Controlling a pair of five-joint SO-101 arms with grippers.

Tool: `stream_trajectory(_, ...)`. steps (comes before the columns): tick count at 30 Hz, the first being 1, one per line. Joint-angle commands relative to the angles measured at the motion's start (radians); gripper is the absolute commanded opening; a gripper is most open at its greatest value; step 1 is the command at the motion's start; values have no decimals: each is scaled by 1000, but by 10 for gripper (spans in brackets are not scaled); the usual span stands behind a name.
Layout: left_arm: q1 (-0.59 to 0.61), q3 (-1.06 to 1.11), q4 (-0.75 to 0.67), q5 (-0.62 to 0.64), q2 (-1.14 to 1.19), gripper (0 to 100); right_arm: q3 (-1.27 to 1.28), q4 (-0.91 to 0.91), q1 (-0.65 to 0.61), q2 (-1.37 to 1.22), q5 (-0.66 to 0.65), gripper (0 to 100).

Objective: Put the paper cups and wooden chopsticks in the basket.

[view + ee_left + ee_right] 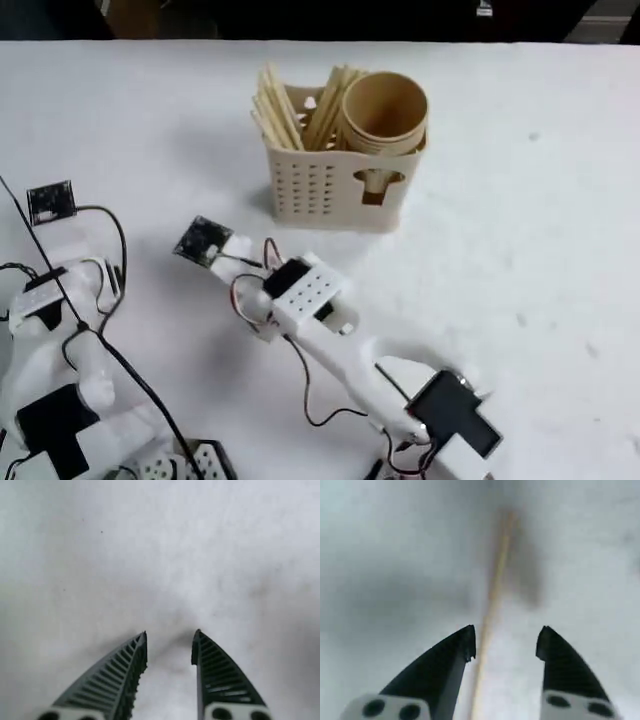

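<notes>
Wooden chopstick (494, 585): flat on table (395, 555), straddled by right tool (506, 642), spread apart. Light, stiff, thin, probably rolls; pinch mid-length. Left tool (169, 647): spread, empty. Basket (335, 190): holds paper cups (385, 105), other chopsticks (278, 108).

No readable text, labels or numbers anywhere.

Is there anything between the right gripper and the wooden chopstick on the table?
Nothing visible does. The right gripper is open over the chopstick, which lies alone on the bare table. The chopstick runs between the jaws, closer to one of them.
</notes>
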State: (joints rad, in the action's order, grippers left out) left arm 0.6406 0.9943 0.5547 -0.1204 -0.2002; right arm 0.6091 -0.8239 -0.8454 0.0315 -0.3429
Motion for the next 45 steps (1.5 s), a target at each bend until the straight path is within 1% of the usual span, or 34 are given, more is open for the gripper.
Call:
stream_trajectory(1,8,-2,-11,6,-7,157,38,82,13,44,-12,225)
stream_trajectory(4,8,-2,-11,6,-7,157,78,131,16,44,-12,223)
stream_trajectory(6,8,-2,-11,6,-7,157,98,151,16,42,-12,198)
stream_trajectory(13,8,-2,-11,8,-7,157,180,254,25,42,-12,16)
stream_trajectory(16,8,-2,-11,6,-7,157,212,286,44,42,-12,42)
stream_trajectory(21,8,-2,-11,8,-7,157,218,285,58,42,-12,94)
stream_trajectory(23,8,-2,-11,8,-7,157,219,282,58,42,-12,85)
stream_trajectory(26,8,-2,-11,9,-7,157,219,254,61,53,-12,7)
stream_trajectory(28,8,-2,-11,9,-7,157,213,205,62,70,-11,24)
stream_trajectory(31,8,-2,-11,9,-7,157,196,125,62,173,-11,18)
stream_trajectory(37,8,-2,-11,6,-7,157,160,-22,59,521,-5,16)
stream_trajectory(40,8,-2,-11,6,-7,157,98,-119,65,680,-9,16)
stream_trajectory(42,8,-2,-11,6,-7,157,21,-156,90,762,-5,16)
stream_trajectory(45,8,-2,-11,6,-7,157,-126,-128,179,825,-2,16)
